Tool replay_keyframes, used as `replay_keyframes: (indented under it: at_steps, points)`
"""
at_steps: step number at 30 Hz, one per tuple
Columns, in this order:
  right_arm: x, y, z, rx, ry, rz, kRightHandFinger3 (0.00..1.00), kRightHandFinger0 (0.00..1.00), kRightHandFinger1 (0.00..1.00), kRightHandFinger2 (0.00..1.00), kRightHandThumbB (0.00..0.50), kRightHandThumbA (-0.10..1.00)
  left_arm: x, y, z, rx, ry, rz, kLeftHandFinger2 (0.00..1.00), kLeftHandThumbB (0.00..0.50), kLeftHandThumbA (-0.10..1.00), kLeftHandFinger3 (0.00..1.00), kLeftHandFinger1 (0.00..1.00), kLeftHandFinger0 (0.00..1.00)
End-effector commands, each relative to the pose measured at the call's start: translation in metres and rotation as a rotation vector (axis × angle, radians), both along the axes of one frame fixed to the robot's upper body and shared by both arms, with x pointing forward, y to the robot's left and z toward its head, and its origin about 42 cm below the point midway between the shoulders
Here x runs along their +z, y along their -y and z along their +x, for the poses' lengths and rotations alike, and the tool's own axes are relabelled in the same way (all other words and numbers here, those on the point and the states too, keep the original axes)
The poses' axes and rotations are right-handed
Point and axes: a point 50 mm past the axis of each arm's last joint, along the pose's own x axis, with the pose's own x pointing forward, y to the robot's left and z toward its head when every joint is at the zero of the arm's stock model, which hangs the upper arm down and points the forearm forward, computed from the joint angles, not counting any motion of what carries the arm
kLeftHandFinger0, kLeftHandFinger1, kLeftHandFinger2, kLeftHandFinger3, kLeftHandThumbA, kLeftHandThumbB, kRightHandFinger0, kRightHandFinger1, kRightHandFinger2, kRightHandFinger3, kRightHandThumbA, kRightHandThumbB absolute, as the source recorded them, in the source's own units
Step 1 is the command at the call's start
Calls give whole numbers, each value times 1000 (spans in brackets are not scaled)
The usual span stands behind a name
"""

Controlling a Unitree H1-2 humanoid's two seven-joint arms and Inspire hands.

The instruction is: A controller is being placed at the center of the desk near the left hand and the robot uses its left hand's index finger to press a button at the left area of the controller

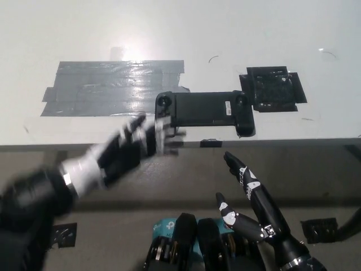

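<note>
— Counting what's on the desk (169,28): what do you have?

— I see one controller (204,109), black, lying flat and lengthwise near the front edge, roughly mid-desk. One patch of grey tape (110,87) lies to its left, its right end just reaching the controller's left grip. One black square pad (273,89) sits just beside its right end. A small black tab (208,143) sits on the desk's front edge below the controller.

— Any containers?

— None that I can make out.

— And the hands?

— Two. My left hand (131,151) is at the desk's front edge, below and left of the controller's left end. It is motion-blurred; the fingers (161,135) look extended towards the controller's left grip, but I cannot tell whether they touch it, nor how far apart they are.

— The right one?

— The right hand (248,200) hangs below desk level at lower right, spread, holding nothing, well apart from the controller.
</note>
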Motion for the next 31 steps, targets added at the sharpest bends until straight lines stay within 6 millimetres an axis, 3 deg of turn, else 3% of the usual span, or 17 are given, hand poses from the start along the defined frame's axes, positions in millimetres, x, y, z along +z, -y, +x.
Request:
replay_keyframes:
  at_steps: [1, 6, 8, 13, 23, 31]
  points:
    - [9, -5, 2, 36, 39, 39, 1000, 1000, 1000, 1000, 184, 527, -32, -1, -50, 519, 203, -104, 1000, 301, 1000, 1000, 1000, 1000]
    - [7, -3, -1, 25, 31, 48, 1000, 1000, 1000, 1000, 165, 659, -61, 10, -63, 564, 265, -57, 1000, 250, 1000, 1000, 1000, 1000]
    - [6, -4, 0, 22, 31, 75, 1000, 1000, 1000, 1000, 172, 702, -67, 13, -67, 573, 371, -25, 1000, 275, 1000, 1000, 1000, 1000]
    - [6, -3, -3, 15, 38, 91, 1000, 1000, 1000, 1000, 190, 803, -74, 20, -75, 580, 475, 33, 1000, 311, 1000, 1000, 1000, 1000]
    - [8, -2, -2, 3, 50, 96, 1000, 1000, 1000, 1000, 221, 926, -86, 24, -77, 567, 508, 63, 1000, 297, 1000, 1000, 1000, 1000]
    - [9, -1, 0, -6, 54, 95, 1000, 1000, 1000, 1000, 238, 987, -82, 24, -71, 576, 559, 71, 1000, 296, 1000, 1000, 1000, 1000]
